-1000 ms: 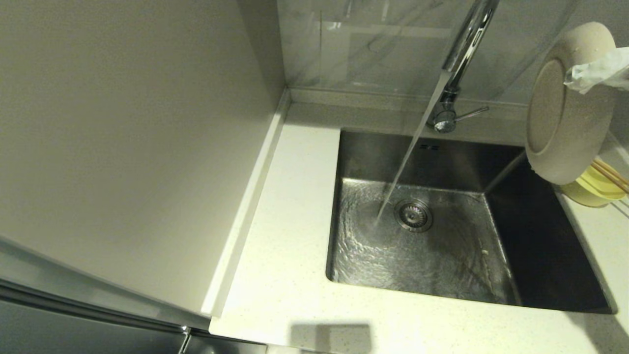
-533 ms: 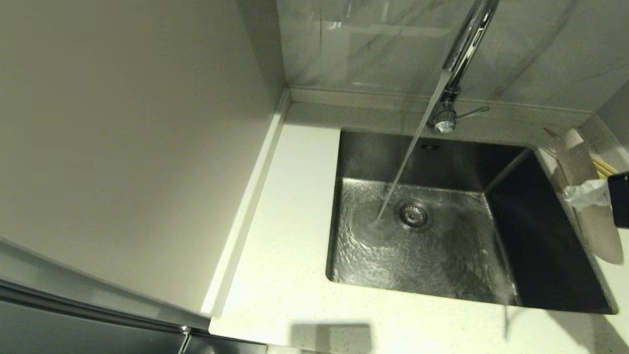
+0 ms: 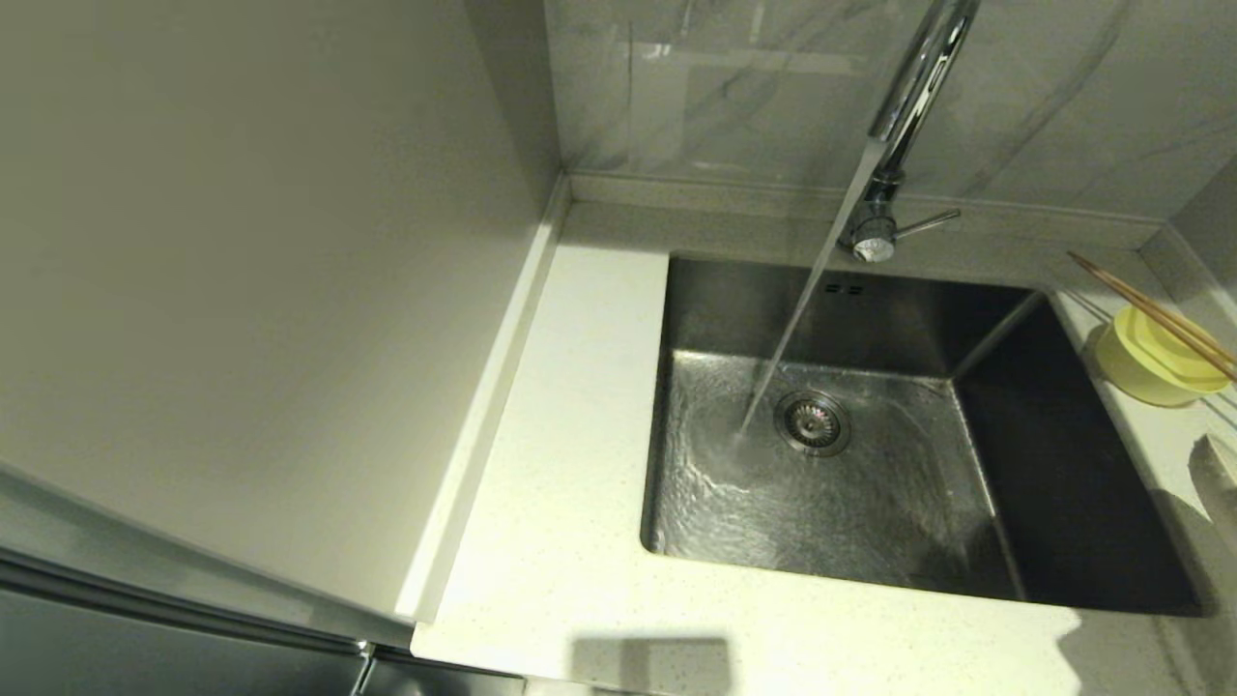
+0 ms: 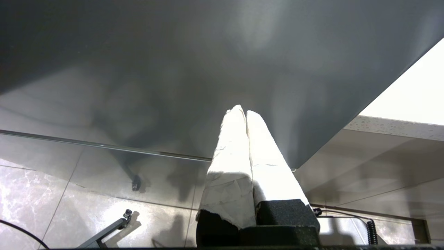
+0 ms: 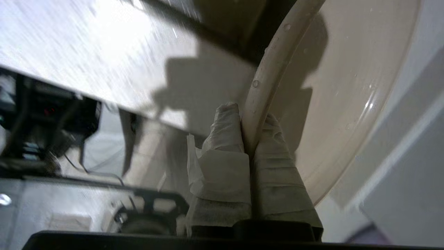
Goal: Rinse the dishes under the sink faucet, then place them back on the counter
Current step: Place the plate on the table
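Note:
The cream-white plate (image 5: 333,86) is in my right gripper (image 5: 250,114), which is shut on its wet rim (image 5: 270,66). In the head view only a pale sliver of the plate (image 3: 1220,478) shows at the right edge, over the counter (image 3: 570,483) beside the sink (image 3: 1063,483). The pale-yellow bowl (image 3: 1140,372) sits on the counter at the sink's far right corner, with the brown chopsticks (image 3: 1150,314) lying across it. The chrome sink faucet (image 3: 908,106) runs a slanting stream of water (image 3: 802,290) into the basin next to the drain strainer (image 3: 814,422). My left gripper (image 4: 244,111) is shut on nothing, parked low beside a grey cabinet panel.
A beige wall panel (image 3: 242,290) stands along the counter's left side. The raised back edge (image 3: 734,198) and marbled wall tiles close off the rear. The faucet's thin lever (image 3: 928,224) points right. Water ripples over the sink floor.
The plate, held upright above the bowl a second ago, has swung down and to the right, almost leaving the head view. Bowl and chopsticks are now uncovered. The water keeps running.

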